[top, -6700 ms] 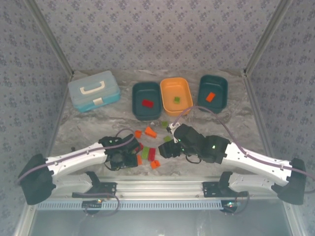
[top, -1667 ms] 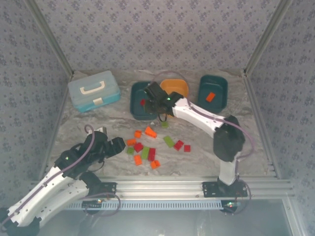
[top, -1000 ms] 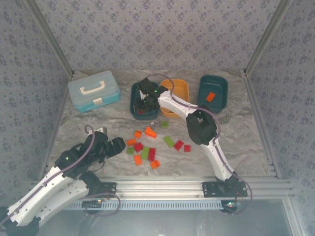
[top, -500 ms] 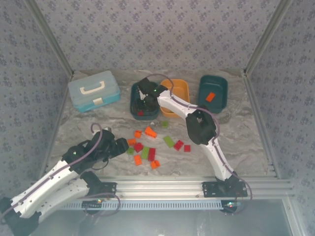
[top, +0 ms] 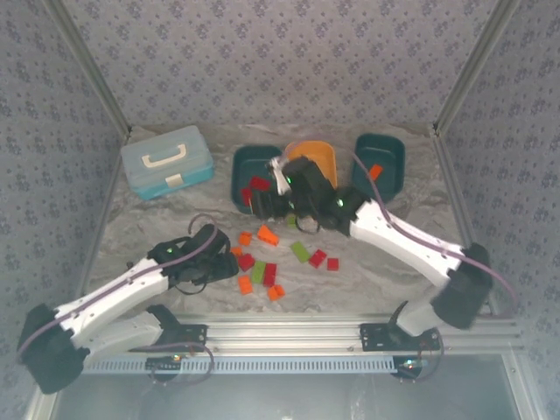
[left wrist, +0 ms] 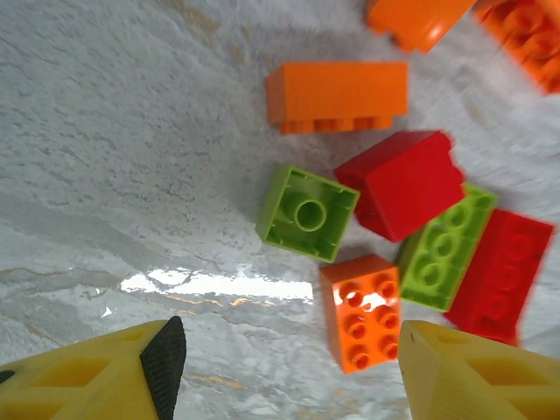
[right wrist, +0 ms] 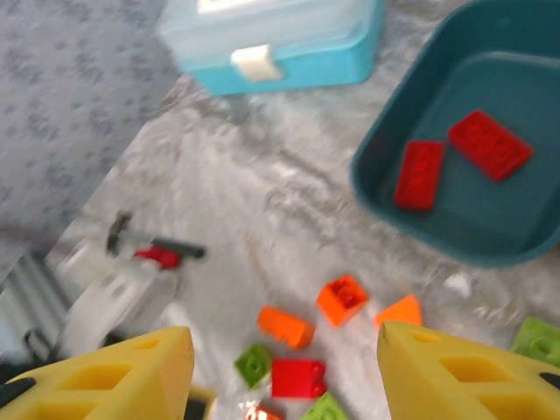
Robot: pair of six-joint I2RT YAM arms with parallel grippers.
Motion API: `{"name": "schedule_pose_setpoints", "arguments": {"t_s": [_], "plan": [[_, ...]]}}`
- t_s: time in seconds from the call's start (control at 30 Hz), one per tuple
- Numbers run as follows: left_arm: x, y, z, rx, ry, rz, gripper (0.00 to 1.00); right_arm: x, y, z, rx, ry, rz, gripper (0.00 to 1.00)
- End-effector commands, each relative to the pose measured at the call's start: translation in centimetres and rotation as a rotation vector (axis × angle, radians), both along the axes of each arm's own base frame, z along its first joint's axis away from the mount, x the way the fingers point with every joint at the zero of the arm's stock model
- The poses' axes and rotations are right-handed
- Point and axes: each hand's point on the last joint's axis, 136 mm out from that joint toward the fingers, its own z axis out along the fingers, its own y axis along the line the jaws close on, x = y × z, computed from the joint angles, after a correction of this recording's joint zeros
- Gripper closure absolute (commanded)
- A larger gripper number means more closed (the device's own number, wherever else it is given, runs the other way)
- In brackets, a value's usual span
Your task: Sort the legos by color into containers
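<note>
My left claw (left wrist: 289, 354) gapes empty, a lime-green square plastic brick (left wrist: 307, 213) just ahead. Orange bricks (left wrist: 420, 17) beyond it are cropped.

Lidded case (top: 166, 161) rear left, then left tub (top: 249, 162), middle tub (top: 318, 156), right tub (top: 391, 160) in a row, two bricks (right wrist: 418, 175) in left tub, one brick (top: 375, 171) in right, loose bricks (top: 269, 274) on table (top: 394, 223) before them.
</note>
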Motion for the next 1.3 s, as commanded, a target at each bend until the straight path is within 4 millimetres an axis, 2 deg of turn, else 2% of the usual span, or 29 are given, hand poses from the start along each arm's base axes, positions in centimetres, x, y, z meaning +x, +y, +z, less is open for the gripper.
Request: {"name": "schedule_pose_setpoints", "arguments": {"t_s": [0.0, 0.03, 0.13, 0.27, 0.43, 0.6, 0.77, 0.97, 1.1, 1.27], "plan": [[0.6, -1.3, 0.2, 0.029, -0.001, -0.114, 0.32, -4.8, -0.3, -4.2, 0.007, 0.030, 0.091, 0.40], [0.7, -1.4, -0.1, 0.041, 0.002, -0.126, 0.32, -6.4, -0.8, -5.0, 0.009, 0.039, 0.105, 0.40], [1.4, -1.7, -0.6, 0.061, -0.012, -0.144, 0.32, -9.3, -2.7, -6.1, 0.020, 0.058, 0.095, 0.39], [2.4, -2.7, -1.4, 0.082, -0.016, -0.193, 0.34, -10.7, -5.0, -7.3, 0.025, 0.084, 0.042, 0.38], [2.6, -2.5, -3.2, 0.153, 0.027, -0.224, 0.36, -10.4, -6.4, -7.7, 0.007, 0.077, -0.001, 0.38], [2.9, -1.8, -3.7, 0.202, 0.024, -0.217, 0.38, -10.0, -5.8, -6.8, 0.014, 0.064, 0.010, 0.38], [3.3, -1.9, -4.1, 0.206, 0.012, -0.225, 0.47, -10.0, -5.2, -7.1, 0.009, 0.077, 0.020, 0.38], [3.4, -1.7, -5.3, 0.236, 0.034, -0.234, 0.52, -9.9, -5.5, -6.8, 0.012, 0.074, 0.012, 0.38], [3.9, -1.8, -5.0, 0.241, 0.017, -0.228, 0.66, -9.8, -6.0, -6.8, 0.004, 0.068, -0.008, 0.38], [4.2, -1.1, -3.1, 0.254, -0.020, -0.198, 0.74, -9.6, -6.4, -6.9, -0.002, 0.062, -0.028, 0.39]]}}
